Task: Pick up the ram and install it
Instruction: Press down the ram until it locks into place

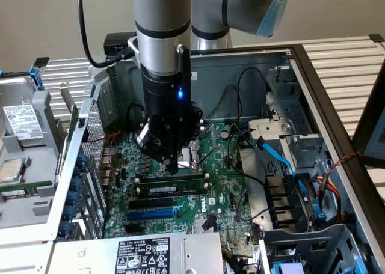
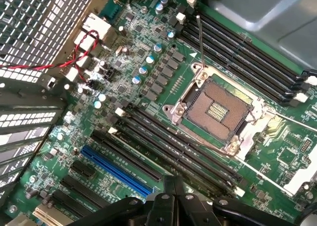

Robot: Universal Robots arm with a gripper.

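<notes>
ram (image 1: 173,188): a long thin stick with a small white sticker. In the exterior view it lies lengthwise in a black slot row just below the pincer tip. Whether it is fully seated cannot be told.
ram contact: a narrow gap shows between the stick and the pincer tip, so nothing is touching it.
pincer (image 1: 171,166): points down at the board, directly above the ram. A blue light is lit on its body.
pincer state: in the wrist view the pincer (image 2: 171,189) has its two dark fingers pressed together, with nothing seen between them.
black memory slots (image 2: 173,146): parallel rows running just ahead of the fingertips in the wrist view.
CPU socket (image 2: 220,109): open, with the contact field bare, and just beyond those slots from the pincer. In the exterior view it is partly hidden behind the pincer body.
blue slot (image 1: 153,214): on the near side of the ram from the pincer, parallel to it.
second slot bank (image 2: 247,52): past the socket, well apart from the pincer.
motherboard (image 1: 222,184): green, lying flat in the open case beneath the pincer.
red wires (image 2: 74,52): looped near the perforated grille (image 2: 44,23), well apart from the pincer.
blue cable (image 1: 280,160): off to the exterior view's right of the pincer, running over the drive cage.
arm (image 1: 159,21): a grey column standing upright above the pincer.
</notes>
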